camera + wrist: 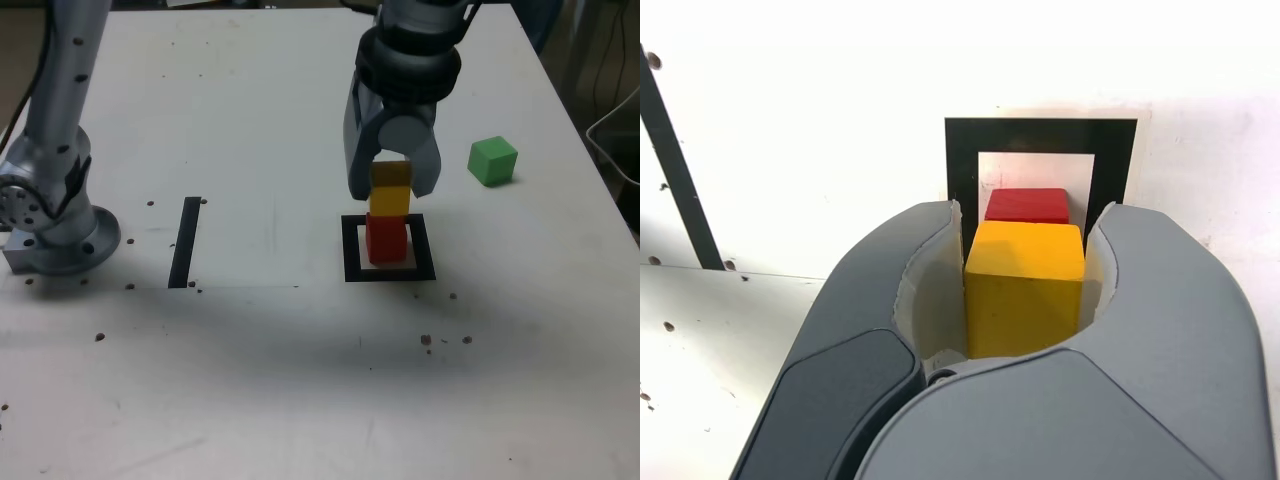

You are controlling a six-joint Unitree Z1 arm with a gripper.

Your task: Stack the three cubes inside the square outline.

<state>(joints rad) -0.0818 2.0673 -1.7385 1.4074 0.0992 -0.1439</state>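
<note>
The red cube [386, 240] sits inside the square outline [424, 250], the gripper [392, 193], closed to cube width, holds the yellow cube [390, 201] over it, and the green cube [493, 161] remains to be stacked.

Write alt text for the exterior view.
Robot arm's gripper around a yellow cube directly above a red cube inside a black square outline; a green cube sits apart toward the exterior view's right, and a black strip lies toward its left.
</note>
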